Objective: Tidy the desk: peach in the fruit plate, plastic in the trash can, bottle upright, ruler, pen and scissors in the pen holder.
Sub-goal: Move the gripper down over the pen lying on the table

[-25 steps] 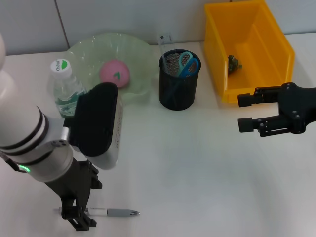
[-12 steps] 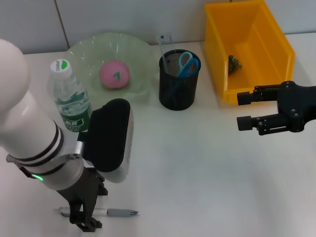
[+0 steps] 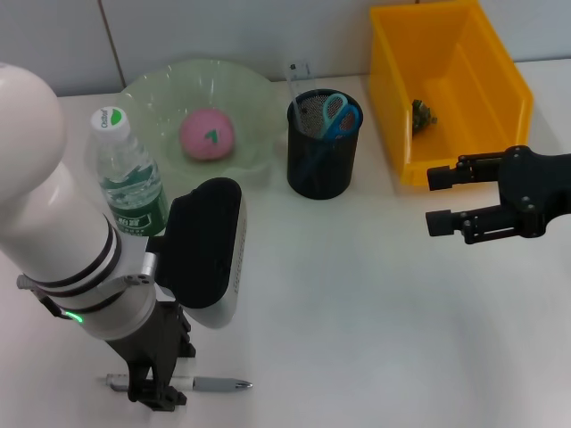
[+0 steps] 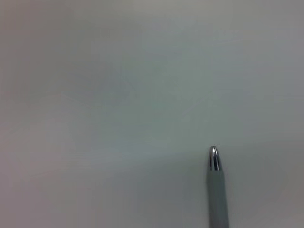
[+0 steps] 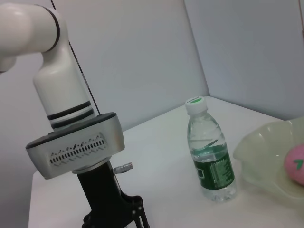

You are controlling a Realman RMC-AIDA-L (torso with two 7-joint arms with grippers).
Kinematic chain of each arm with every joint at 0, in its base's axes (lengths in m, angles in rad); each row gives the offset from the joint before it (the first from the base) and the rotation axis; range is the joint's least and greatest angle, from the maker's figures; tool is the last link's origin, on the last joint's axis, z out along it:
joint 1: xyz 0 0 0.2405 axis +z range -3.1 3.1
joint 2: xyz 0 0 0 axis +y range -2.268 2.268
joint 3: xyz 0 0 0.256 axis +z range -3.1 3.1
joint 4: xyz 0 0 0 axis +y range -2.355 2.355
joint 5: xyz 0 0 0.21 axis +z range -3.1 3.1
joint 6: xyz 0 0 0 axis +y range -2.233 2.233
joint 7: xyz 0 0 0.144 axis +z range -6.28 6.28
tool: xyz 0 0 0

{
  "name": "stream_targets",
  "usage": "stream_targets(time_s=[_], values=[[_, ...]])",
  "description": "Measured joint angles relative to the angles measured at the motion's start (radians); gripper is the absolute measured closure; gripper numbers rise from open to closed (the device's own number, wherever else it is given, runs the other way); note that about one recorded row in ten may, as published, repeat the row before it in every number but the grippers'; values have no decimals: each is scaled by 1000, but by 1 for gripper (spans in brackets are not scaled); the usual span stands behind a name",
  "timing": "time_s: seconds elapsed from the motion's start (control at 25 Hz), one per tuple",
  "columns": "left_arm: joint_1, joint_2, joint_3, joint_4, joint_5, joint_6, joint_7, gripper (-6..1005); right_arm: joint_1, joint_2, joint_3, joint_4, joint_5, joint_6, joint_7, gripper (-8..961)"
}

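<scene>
A grey pen (image 3: pixel 217 384) lies flat on the white desk at the near left; its silver tip also shows in the left wrist view (image 4: pixel 214 161). My left gripper (image 3: pixel 157 395) is down at the pen's middle, open, with a finger on each side of it. My right gripper (image 3: pixel 436 201) hangs open and empty just in front of the yellow bin (image 3: pixel 513 98). The pink peach (image 3: pixel 207 134) lies in the green plate (image 3: pixel 152 89). The water bottle (image 3: pixel 125 174) stands upright. The black mesh pen holder (image 3: pixel 323 165) holds blue scissors (image 3: pixel 337 114) and a clear ruler (image 3: pixel 294 85).
A small dark crumpled piece (image 3: pixel 422 114) lies inside the yellow bin. The right wrist view shows the bottle (image 5: pixel 210 161), the plate's rim (image 5: pixel 256 152), the peach (image 5: pixel 295 164) and my left arm (image 5: pixel 76 152) standing over the desk.
My left arm has shifted right and nearer, uncovering the bottle, and its gripper has slid slightly right along the pen. The pen and my right gripper have stayed where they were.
</scene>
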Motion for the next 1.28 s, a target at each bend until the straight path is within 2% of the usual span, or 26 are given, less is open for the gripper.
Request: stream_targets(time_s=[0.12,0.68,0.88,1.28], values=[[-1,0,3,0,0,3,2,454,1,0,0,0,-1,0,0,177],[-11,-3,35,-6,4,3,-6,530,1,0,0,0,-1,0,-1,177],[-13,-3,39,-6,5,0,-8,650,1,0,0,0,-1,0,-1,177],[-15,-3,64,-21,18,-25,-9,655,2,0,0,0,-1,7,-2,177]])
